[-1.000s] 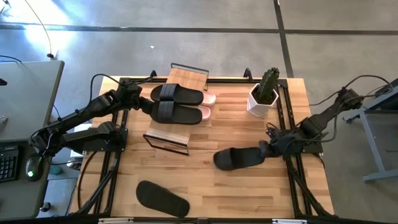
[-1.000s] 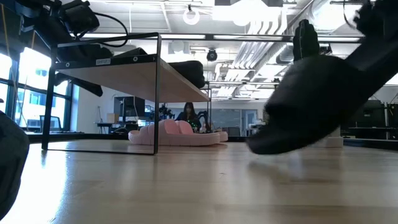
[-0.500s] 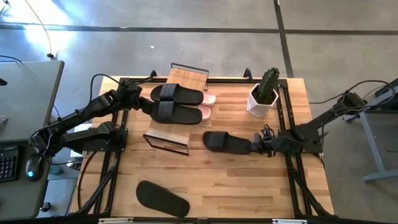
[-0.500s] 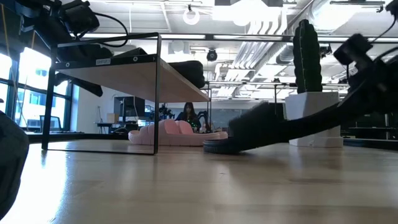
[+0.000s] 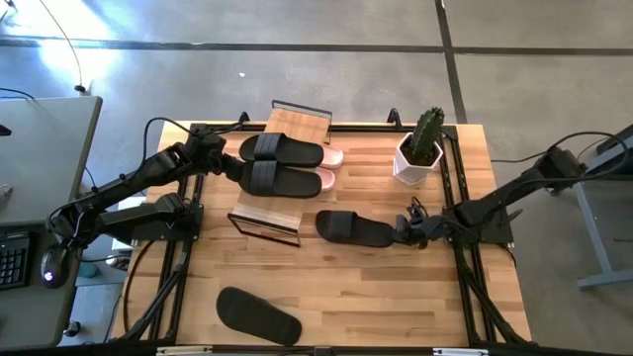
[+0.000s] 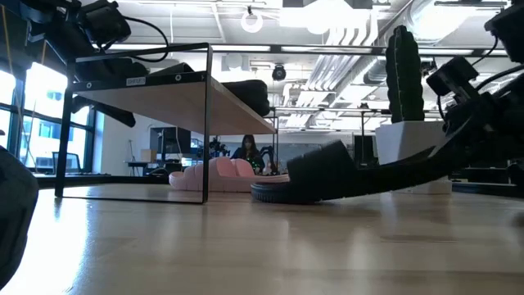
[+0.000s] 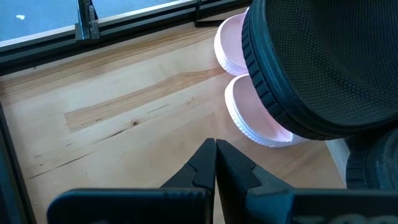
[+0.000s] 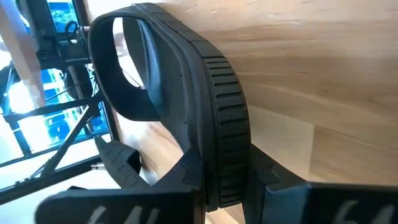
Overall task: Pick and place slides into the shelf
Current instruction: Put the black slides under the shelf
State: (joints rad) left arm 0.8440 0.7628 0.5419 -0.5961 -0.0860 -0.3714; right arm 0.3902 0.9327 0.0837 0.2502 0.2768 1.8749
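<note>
Your right gripper (image 5: pixel 407 231) is clamping the heel of a black slide (image 5: pixel 353 228), which is lying low on the table (image 5: pixel 396 297) just right of the bamboo shelf (image 5: pixel 282 163). Your left gripper (image 7: pixel 216 163) is sitting pinched closed beside 2 black slides (image 5: pixel 281 163) on the shelf.

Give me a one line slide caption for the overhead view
Right gripper slides a black sandal toward the shelf holding two black slides; left gripper waits beside it.

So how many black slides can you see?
4: two on the shelf at and, one held in the right gripper at, one near the table's front at.
</note>
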